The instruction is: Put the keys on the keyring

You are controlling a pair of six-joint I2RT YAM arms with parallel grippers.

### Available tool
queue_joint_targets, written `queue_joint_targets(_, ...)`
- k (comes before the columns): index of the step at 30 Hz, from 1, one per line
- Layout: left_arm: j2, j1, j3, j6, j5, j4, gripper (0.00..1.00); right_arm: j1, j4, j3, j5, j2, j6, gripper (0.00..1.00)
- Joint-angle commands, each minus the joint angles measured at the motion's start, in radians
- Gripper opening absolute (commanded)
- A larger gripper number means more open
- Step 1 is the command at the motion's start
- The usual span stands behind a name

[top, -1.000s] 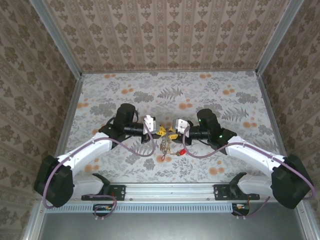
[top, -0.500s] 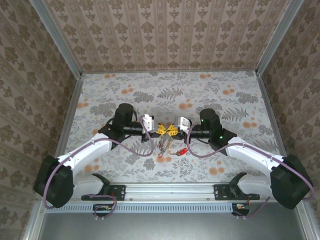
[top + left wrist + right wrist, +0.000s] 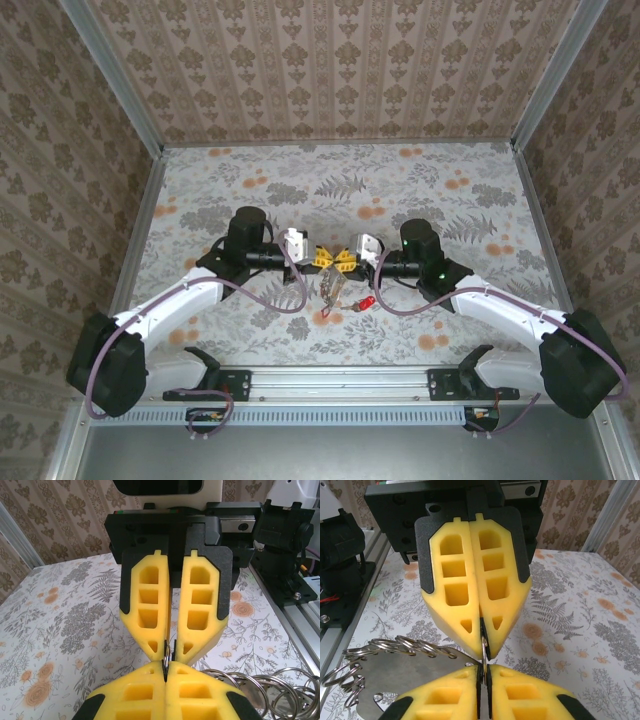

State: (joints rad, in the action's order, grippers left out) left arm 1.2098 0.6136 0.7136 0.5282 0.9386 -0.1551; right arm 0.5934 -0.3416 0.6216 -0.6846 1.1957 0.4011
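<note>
My left gripper (image 3: 324, 258) and right gripper (image 3: 343, 260) meet tip to tip above the table's middle. Between them the keyring (image 3: 483, 652) shows edge-on as a thin metal loop. In the left wrist view my left gripper (image 3: 166, 666) is shut on the keyring (image 3: 167, 657), and the right gripper (image 3: 170, 650) faces it. My right gripper (image 3: 484, 669) is still slightly open around that loop, opposite the left gripper (image 3: 482, 630). A flat metal tag with several split rings (image 3: 395, 665) hangs beside the jaws. One red-headed key (image 3: 367, 301) lies on the table below the right gripper.
The hanging bundle of rings (image 3: 330, 288) dangles just under the two grippers. The floral table (image 3: 420, 190) is walled by patterned panels, and a metal rail (image 3: 340, 382) runs along its near edge. Open table lies behind the grippers.
The right gripper's jaws have narrowed around the loop and it has shifted slightly. The left gripper has stayed shut in place.
</note>
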Motion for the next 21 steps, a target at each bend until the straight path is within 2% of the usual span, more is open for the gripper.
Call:
queue_joint_targets(1,-0.018,-0.003,0.001,-0.021,0.041,-0.054,0.0,-0.002,-0.062,-0.012,-0.021,-0.001,-0.026,0.12)
queue_joint_targets(5,-0.014,-0.002,-0.002,-0.027,0.04,-0.068,0.0,-0.003,-0.071,-0.011,-0.028,0.004,-0.03,0.11)
queue_joint_targets(8,-0.012,0.001,-0.002,-0.032,0.037,-0.075,0.0,-0.004,-0.086,-0.012,-0.044,0.011,-0.039,0.01)
queue_joint_targets(12,-0.006,0.004,0.001,-0.041,0.016,-0.056,0.0,-0.004,-0.111,-0.025,-0.031,0.006,-0.045,0.0)
queue_joint_targets(14,-0.008,0.003,0.016,-0.033,-0.017,-0.001,0.13,-0.003,-0.059,-0.031,0.034,-0.021,0.002,0.0)
queue_joint_targets(16,-0.02,0.003,0.032,-0.014,-0.06,0.07,0.26,-0.003,0.042,-0.034,0.134,-0.073,0.118,0.0)
queue_joint_targets(19,-0.041,-0.001,0.061,0.018,-0.126,0.191,0.4,-0.003,0.215,-0.016,0.271,-0.154,0.333,0.0)
queue_joint_targets(21,-0.051,-0.006,0.085,0.022,-0.164,0.265,0.46,-0.003,0.285,-0.004,0.351,-0.196,0.439,0.0)
